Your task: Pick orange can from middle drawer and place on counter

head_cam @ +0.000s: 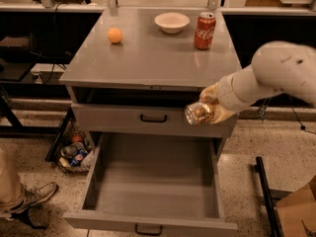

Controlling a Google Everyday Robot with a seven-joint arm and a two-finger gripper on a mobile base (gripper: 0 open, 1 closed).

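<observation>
My gripper (pixel 210 107) is shut on the orange can (pixel 197 113), a crinkled shiny silver-gold can held on its side. It hangs in the air in front of the upper drawer's right end, just below the counter's front rim. The middle drawer (pixel 153 181) is pulled fully out below and holds nothing. The counter (pixel 148 58) is the grey cabinet top behind and above the can. My white arm (pixel 276 75) reaches in from the right.
On the counter stand a red Coca-Cola can (pixel 204 30), a white bowl (pixel 172 22) and a small orange ball (pixel 115 35). A basket of cans (pixel 74 152) sits on the floor left of the cabinet. A person's leg and shoe (pixel 19 191) are at the far left.
</observation>
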